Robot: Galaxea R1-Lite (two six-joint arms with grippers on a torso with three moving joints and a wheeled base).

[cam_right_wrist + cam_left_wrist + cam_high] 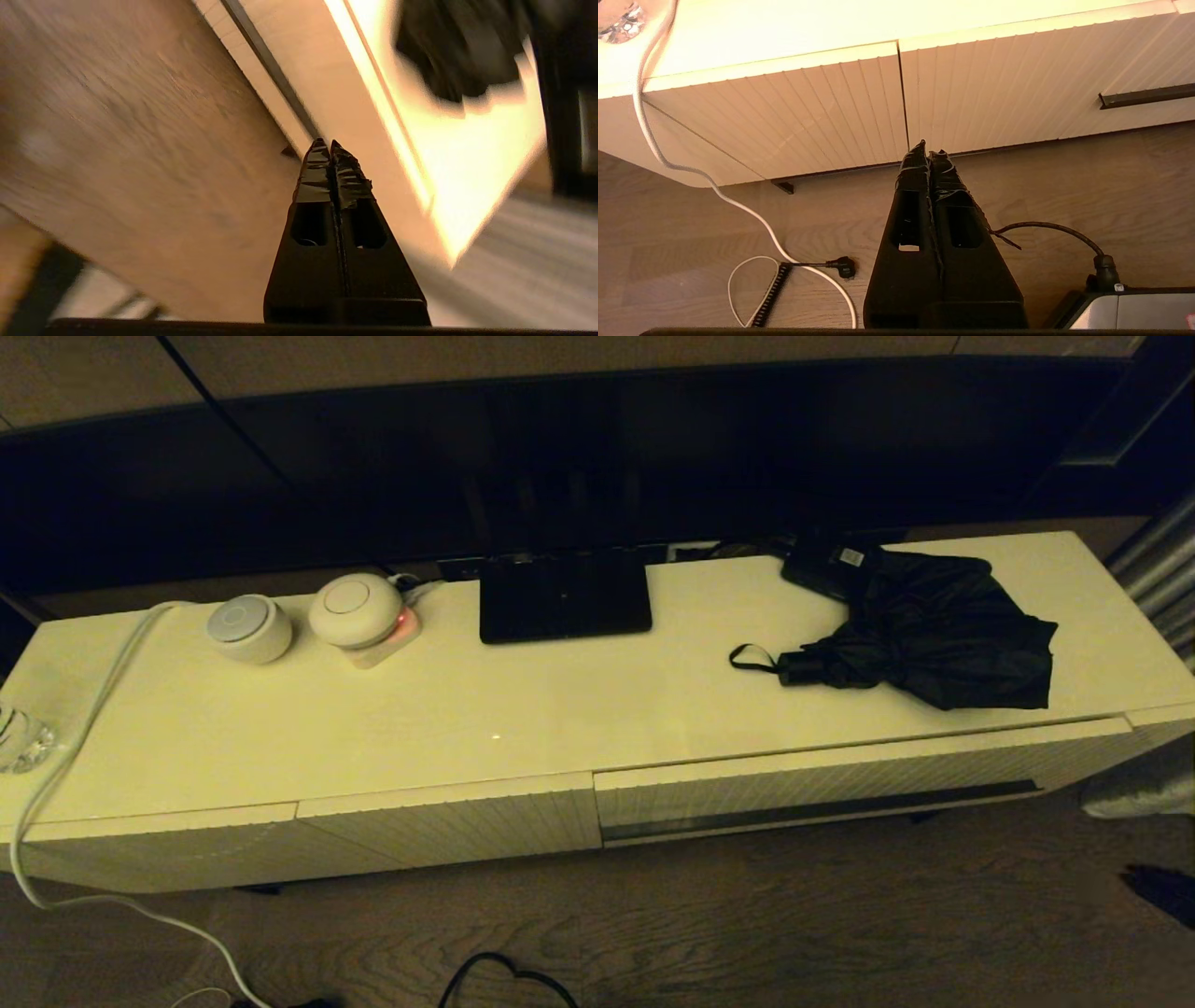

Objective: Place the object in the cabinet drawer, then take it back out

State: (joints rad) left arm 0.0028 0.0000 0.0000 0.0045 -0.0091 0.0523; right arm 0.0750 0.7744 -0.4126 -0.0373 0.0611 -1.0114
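Note:
The black folding umbrella (920, 639) lies on the right part of the cabinet top (523, 709), canopy loose, handle and wrist loop (752, 658) pointing left; it shows blurred in the right wrist view (462, 51). The cabinet drawer (840, 784) below it is closed, its dark handle slot (822, 810) running along the ribbed front (1017, 88). Neither arm appears in the head view. My left gripper (928, 151) is shut and empty, high over the floor, back from the cabinet front. My right gripper (327, 144) is shut and empty, moving fast, clear of the drawer.
A flat black stand base (565, 597) and a small black box with a white label (826, 565) sit at the back. Two round white devices (303, 611) stand left, with a white cable (75, 747) trailing to the wooden floor (747, 924). A shorter ribbed panel (448, 821) adjoins the drawer.

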